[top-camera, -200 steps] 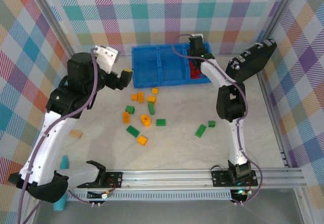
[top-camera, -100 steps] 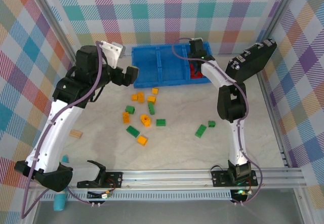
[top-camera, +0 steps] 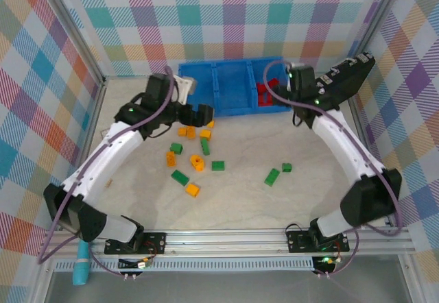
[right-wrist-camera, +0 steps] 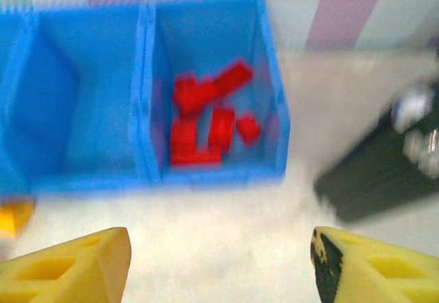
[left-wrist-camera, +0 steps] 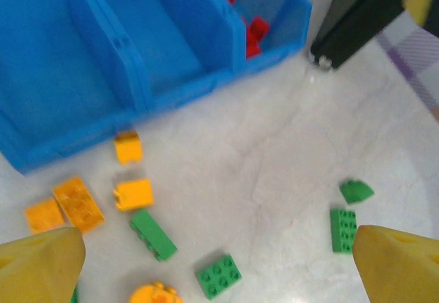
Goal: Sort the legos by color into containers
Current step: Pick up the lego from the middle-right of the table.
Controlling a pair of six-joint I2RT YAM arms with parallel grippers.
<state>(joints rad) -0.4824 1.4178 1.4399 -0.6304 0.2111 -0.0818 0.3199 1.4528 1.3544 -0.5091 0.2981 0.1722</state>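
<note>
Near field, loose legos (top-camera: 180, 177): green and orange bricks lie scattered on the table in front of the tray. None of them is sorted yet.
Mid field, left gripper (top-camera: 202, 116): a second ago it hung off to the left. I now see it swung in over the orange bricks just before the tray, its fingers spread wide and carrying nothing.
Mid field, right gripper (right-wrist-camera: 219, 258): a second ago it stood clenched over the right compartment. It has since pulled back toward the black case (top-camera: 346, 80), and its jaws are parted with nothing between them.
Far field, tray (top-camera: 226, 111): the red legos (top-camera: 264, 90) lie heaped in the right compartment (right-wrist-camera: 274, 97). The middle one shows a bare blue floor.
Meaning for the task: I judge the red delivery finished. Orange looks like the next colour, with the left arm placed to take it.
Top view versus wrist views: from above I get the whole spread of bricks and both arms.
Left wrist view: it resolves studs, a small green slope piece (left-wrist-camera: 357, 191) and the gap between the orange bricks and the tray wall.
Right wrist view: it is blurred, so I cannot count the red pile.
</note>
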